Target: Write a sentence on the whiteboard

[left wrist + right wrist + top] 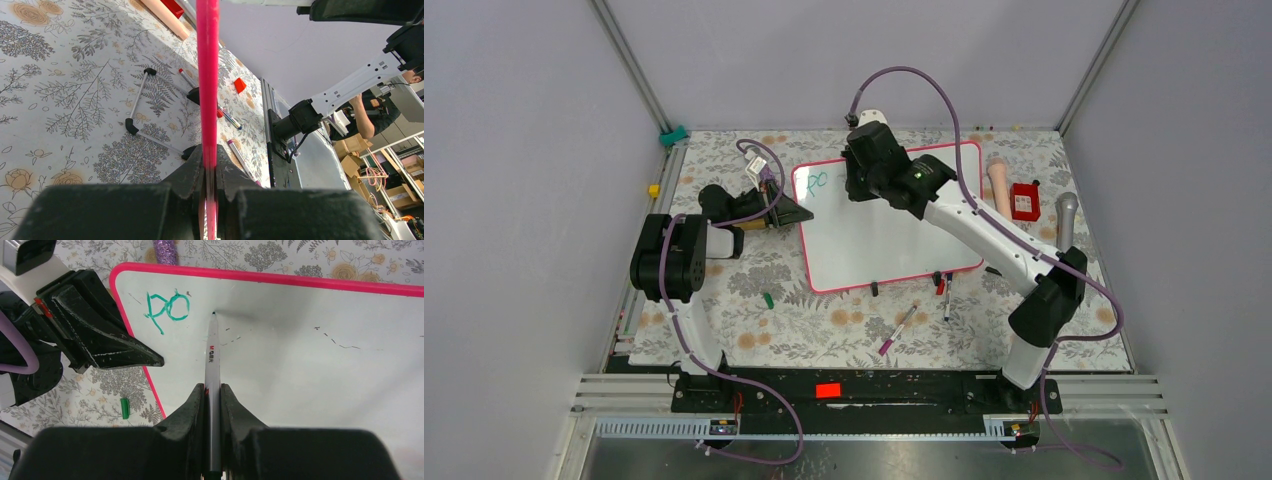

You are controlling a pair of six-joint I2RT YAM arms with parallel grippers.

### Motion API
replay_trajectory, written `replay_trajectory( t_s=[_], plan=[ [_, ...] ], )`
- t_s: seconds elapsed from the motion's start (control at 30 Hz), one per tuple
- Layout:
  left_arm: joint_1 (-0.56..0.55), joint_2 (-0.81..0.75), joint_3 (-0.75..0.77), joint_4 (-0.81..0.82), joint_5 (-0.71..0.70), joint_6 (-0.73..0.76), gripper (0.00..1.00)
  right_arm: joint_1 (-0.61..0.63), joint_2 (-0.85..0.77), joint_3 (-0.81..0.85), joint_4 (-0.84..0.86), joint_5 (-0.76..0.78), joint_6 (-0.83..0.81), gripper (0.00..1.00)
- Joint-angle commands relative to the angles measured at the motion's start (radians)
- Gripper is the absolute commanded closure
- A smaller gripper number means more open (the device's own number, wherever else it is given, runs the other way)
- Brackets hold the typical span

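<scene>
Left gripper clamped tight on the pink-red frame of the whiteboard. The frame is seen edge-on, a bright vertical strip running from the jaws to the top of the view. The floral worktop fills the left side. Thin white rods with black ends show left of the strip, with pens just past it. A small red piece sits further back. A peach cylinder lies near the top edge. At right there's a white arm link and a person in the background.
</scene>
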Motion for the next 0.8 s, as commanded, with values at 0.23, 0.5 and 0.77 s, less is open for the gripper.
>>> replay_trajectory(
  t_s=[0.23, 0.5, 0.77],
  plan=[
    [-0.026, -0.011, 0.018, 0.068, 0.090, 0.037, 1.00, -0.001, 0.037, 0.087, 0.017, 0.023, 0.006, 1.00],
    [-0.027, -0.009, 0.020, 0.068, 0.090, 0.037, 1.00, 0.000, 0.068, 0.106, -0.009, 0.063, 0.025, 1.00],
    [-0.028, -0.009, 0.020, 0.069, 0.090, 0.036, 1.00, -0.001, 0.070, 0.102, -0.022, -0.002, 0.010, 1.00]
  ],
)
